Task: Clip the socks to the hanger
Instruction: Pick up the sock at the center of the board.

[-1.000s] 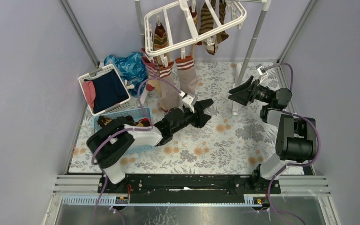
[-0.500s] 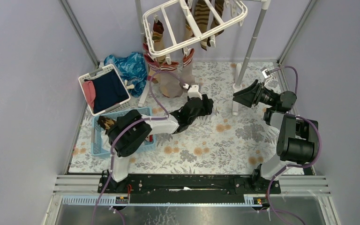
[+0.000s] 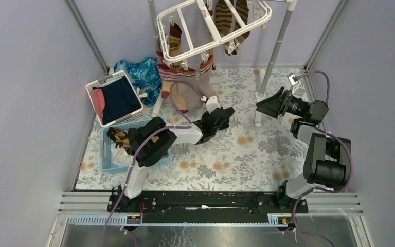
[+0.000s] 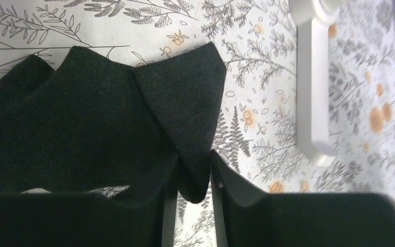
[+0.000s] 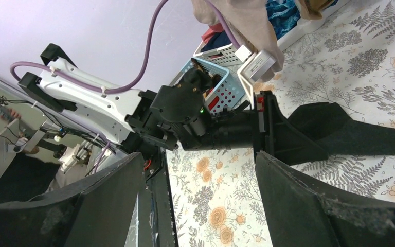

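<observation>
Sock [image 4: 108,123] pinched in left gripper [image 4: 193,177]; right gripper [image 3: 270,103] open, empty. I should raise it slowly to the hanger [image 3: 190,51].

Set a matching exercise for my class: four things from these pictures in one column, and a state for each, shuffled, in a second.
Things
1. black sock
2. right gripper
3. white basket
4. hanger

States
A. open, holding nothing
B. holds navy and pink garments
C. striped socks hang from it
D. pinched in left gripper

Pairs: 1-D, 2-A, 3-B, 4-C
</observation>
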### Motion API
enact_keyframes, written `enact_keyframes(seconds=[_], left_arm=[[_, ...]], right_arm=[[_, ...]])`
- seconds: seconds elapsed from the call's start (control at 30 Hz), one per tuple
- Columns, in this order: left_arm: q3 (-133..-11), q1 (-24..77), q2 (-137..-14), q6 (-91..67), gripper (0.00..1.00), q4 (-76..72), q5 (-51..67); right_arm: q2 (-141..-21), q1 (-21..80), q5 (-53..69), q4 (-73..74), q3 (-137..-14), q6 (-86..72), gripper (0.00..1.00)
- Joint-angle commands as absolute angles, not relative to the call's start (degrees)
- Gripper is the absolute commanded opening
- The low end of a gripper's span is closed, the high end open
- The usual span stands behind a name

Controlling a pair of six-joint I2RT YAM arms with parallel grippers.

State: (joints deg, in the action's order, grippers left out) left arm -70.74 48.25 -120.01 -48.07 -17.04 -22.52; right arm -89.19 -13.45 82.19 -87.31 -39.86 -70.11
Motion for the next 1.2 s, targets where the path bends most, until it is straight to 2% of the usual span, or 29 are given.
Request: enact_keyframes(seconds=[0.0,0.03,0.07,0.1,0.37,0.47,0.63,0.77,0.83,0.9,0.93,0.97,1.0,1.03,1.07,1.1,1.13,1.17], left_arm=[[-71.9,47.0,-120.7,-47.4,0.21,-20.7,-22.6],[-71.3,46.8,-120.5,-45.6,0.09,-22.4,-21.2],[-70.3,46.8,-119.8,-43.7,0.02,-24.4,-19.7],[-68.9,46.8,-118.7,-41.7,0.0,-26.3,-18.3],[-51.2,51.1,-98.9,-19.6,0.0,-32.6,3.2],[-47.5,53.4,-90.3,-9.9,0.0,-26.8,9.0],[-44.8,57.5,-78.5,2.8,0.0,-15.7,8.1],[-40.3,58.3,-70.3,9.3,0.0,-15.0,7.8],[-38.1,58.4,-66.2,13.2,0.0,-16.2,8.6],[-36.3,58.4,-61.5,17.2,0.0,-18.0,9.3],[-35.6,58.4,-59.4,19.2,0.0,-18.5,9.5],[-34.9,58.4,-57.4,21.3,0.0,-19.1,9.4],[-34.4,58.4,-55.8,23.2,0.0,-19.4,9.4],[-34.1,58.4,-54.3,25.5,0.0,-19.1,9.6],[-34.1,58.4,-53.1,28.3,0.0,-18.4,10.3],[-34.4,58.4,-52.1,30.8,0.0,-17.6,11.0],[-34.9,58.4,-51.6,33.1,0.0,-16.5,11.8],[-35.6,58.4,-51.4,35.1,0.0,-14.7,12.5]], right_arm=[[-85.6,-13.6,84.4,-97.1,-39.1,-70.9,0.87],[-85.1,-13.6,85.0,-97.1,-39.2,-71.0,0.87],[-84.8,-13.6,85.8,-97.2,-39.4,-71.4,0.88],[-84.4,-13.6,86.7,-97.1,-39.7,-71.8,0.98],[-81.6,-14.5,94.2,-97.1,-45.6,-73.1,1.0],[-82.1,-14.7,92.7,-96.9,-50.9,-75.9,1.0],[-81.2,-14.7,78.1,-97.6,-62.3,-89.6,1.0],[-82.3,-14.4,60.4,-98.0,-65.9,-105.9,1.0],[-85.3,-13.1,60.8,-98.6,-70.4,-108.1,1.0],[-85.7,-10.1,68.4,-96.2,-74.9,-98.5,1.0],[-84.0,-9.1,70.9,-90.3,-74.3,-89.6,1.0],[-80.5,-8.6,71.4,-78.2,-71.9,-78.0,1.0],[-75.7,-8.2,70.2,-61.7,-69.6,-58.5,1.0],[-70.3,-6.5,64.0,-33.5,-69.5,-32.3,1.0],[-68.1,-2.0,55.6,-4.8,-75.1,-5.7,1.0],[-68.3,4.1,44.6,11.8,-79.9,10.2,1.0],[-68.0,6.4,41.2,15.4,-80.1,15.0,1.0],[-67.2,6.7,43.4,13.7,-77.8,14.6,1.0]])
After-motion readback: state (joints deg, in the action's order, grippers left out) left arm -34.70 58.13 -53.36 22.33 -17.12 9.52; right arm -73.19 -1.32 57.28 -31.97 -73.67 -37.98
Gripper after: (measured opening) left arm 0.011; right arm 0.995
